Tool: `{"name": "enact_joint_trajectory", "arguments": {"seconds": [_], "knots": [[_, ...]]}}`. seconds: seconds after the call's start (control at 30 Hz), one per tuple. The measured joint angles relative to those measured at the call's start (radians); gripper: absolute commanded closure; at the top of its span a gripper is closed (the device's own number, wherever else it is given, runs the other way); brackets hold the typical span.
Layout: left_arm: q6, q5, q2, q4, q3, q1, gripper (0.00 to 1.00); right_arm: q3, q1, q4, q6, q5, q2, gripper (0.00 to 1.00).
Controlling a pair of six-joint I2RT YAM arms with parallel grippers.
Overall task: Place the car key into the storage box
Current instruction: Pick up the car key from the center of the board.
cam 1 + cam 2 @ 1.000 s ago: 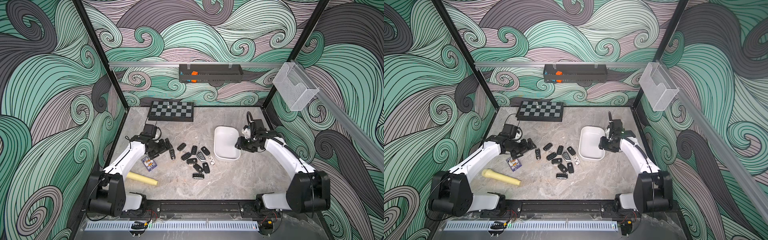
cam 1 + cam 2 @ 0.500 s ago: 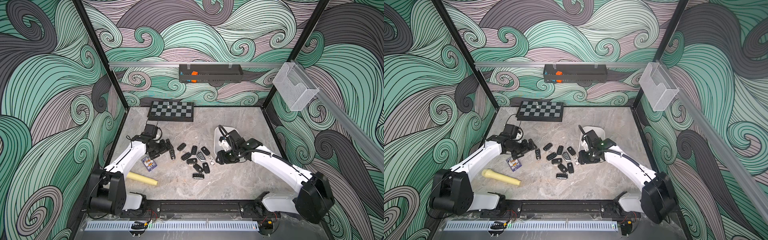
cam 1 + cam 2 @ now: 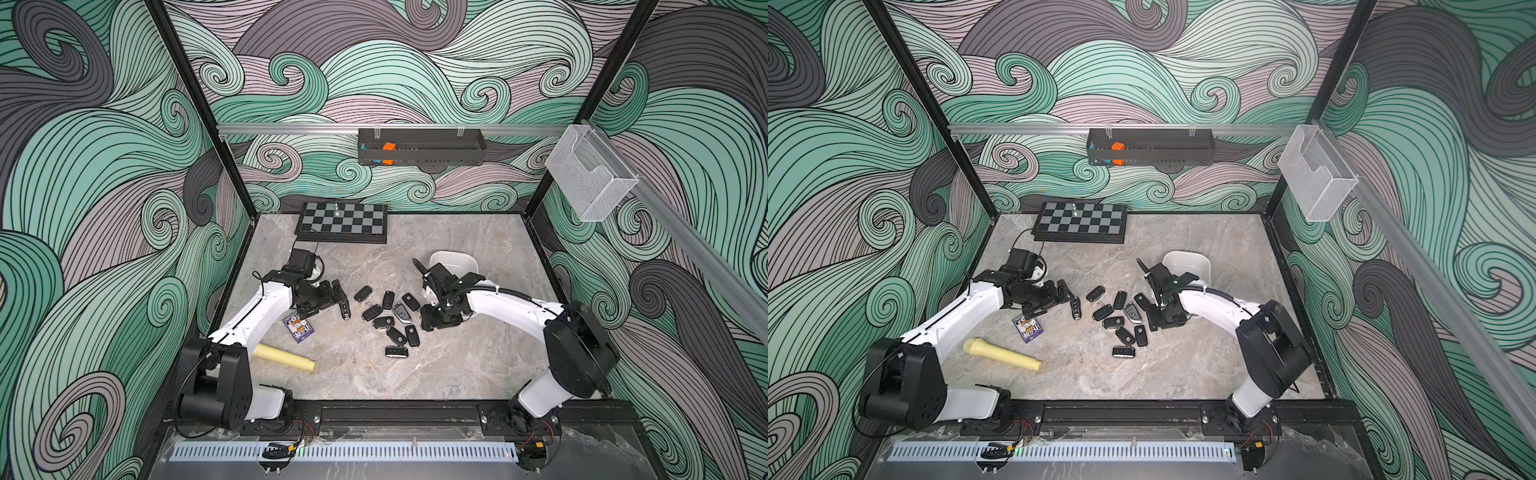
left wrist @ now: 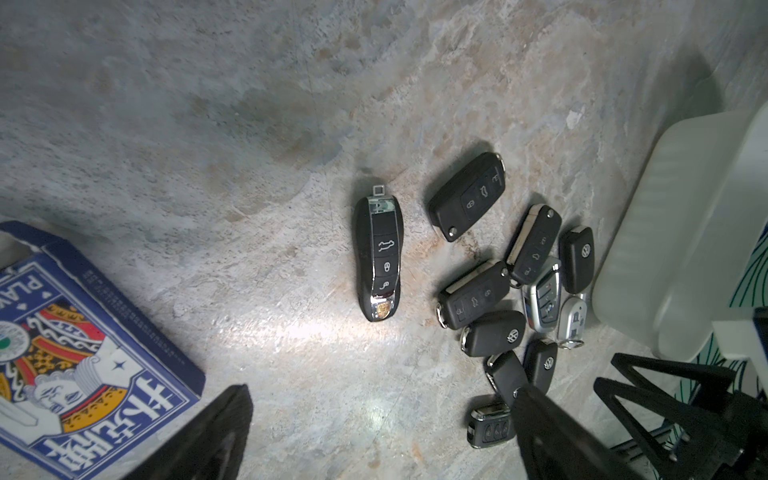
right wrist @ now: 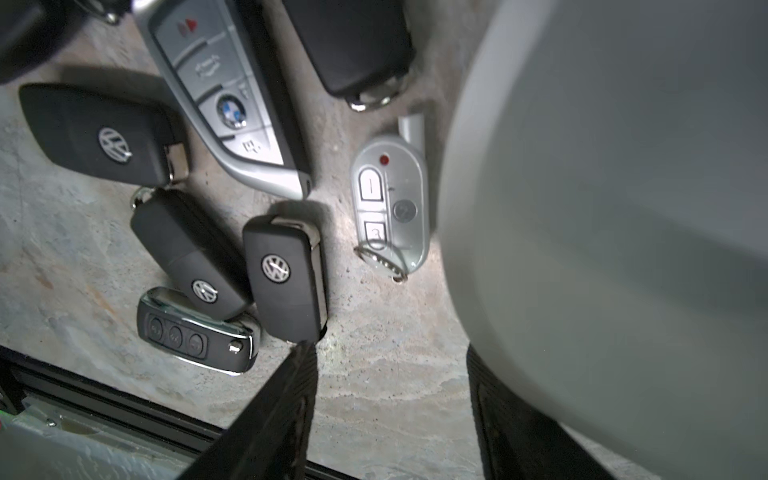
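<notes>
The enclosure is lined with walls (image 3: 104,208) printed in swirling green, mauve and grey waves. A grey marbled surface (image 3: 457,374) is laid as the floor. Black posts (image 3: 193,83) are set at the rear corners. An aluminium rail (image 3: 291,128) is run across at 12 o'clock (a black perforated tray (image 3: 440,156) is hung from it), and a clear mesh basket (image 3: 590,187) is mounted at 2 o'clock.

Bright and even in both top views, lit from above, with only soft, short shadows on the table (image 3: 457,365). Dimmer at the left wrist, dark toward the corners, with a pale glare patch on the table (image 4: 328,332). Lit close at the right wrist: crisp on the keys (image 5: 286,270), with dark shadows beside them, but smeared and out of focus on the box (image 5: 623,208)
</notes>
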Motion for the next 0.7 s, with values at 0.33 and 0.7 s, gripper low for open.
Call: {"name": "enact_joint_trajectory", "arguments": {"seconds": [0.33, 0.7], "knots": [[0.014, -0.003, 0.006, -0.008, 0.019, 0.0, 0.01, 0.076, 0.015, 0.035, -0.024, 0.053, 0.108, 0.41], [0.016, -0.005, 0.006, -0.014, 0.019, 0.0, 0.01, 0.083, 0.042, 0.04, -0.043, 0.098, 0.157, 0.45]]}}
